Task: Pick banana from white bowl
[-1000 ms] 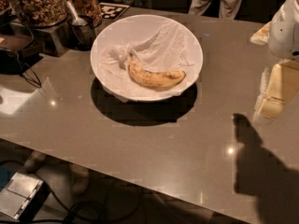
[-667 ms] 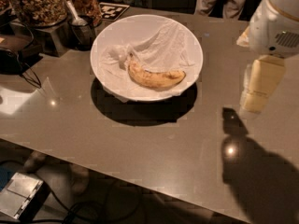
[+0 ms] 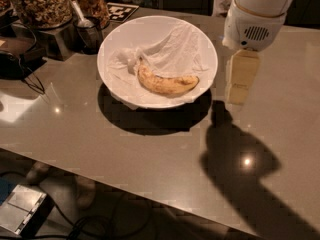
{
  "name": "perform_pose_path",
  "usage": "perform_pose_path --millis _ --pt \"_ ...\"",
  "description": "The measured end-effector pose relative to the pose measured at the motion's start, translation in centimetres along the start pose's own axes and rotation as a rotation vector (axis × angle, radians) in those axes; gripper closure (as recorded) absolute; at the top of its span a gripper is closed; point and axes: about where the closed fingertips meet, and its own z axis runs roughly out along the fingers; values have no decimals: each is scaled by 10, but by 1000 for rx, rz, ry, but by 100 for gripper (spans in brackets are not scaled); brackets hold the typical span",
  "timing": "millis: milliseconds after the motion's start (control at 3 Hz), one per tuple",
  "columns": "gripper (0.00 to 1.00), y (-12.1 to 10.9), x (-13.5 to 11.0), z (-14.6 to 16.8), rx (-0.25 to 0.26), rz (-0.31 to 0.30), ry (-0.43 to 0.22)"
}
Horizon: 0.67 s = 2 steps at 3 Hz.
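A yellow banana [image 3: 165, 83] with brown speckles lies in the large white bowl [image 3: 115, 44], on a crumpled white paper napkin [image 3: 175, 49]. The bowl stands on the grey table [image 3: 125, 144]. My gripper [image 3: 239, 91] hangs just right of the bowl's rim, above the table, with its cream-coloured fingers pointing down. The white arm comes in from the top right. The gripper holds nothing.
Glass jars of granola [image 3: 42, 4] and a metal cup with a spoon [image 3: 87, 29] stand at the back left. A black cable and device [image 3: 20, 64] lie at the left edge. The table's front edge runs across the lower part of the view.
My arm and gripper have moved left from the right edge toward the bowl. The banana and bowl have not moved.
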Motion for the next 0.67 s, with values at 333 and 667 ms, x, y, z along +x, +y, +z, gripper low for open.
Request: perform_pose_path --millis 333,667 --pt "0 -7 -6 -1 34 0 -23" --pt "0 -20 -27 3 30 25 -27"
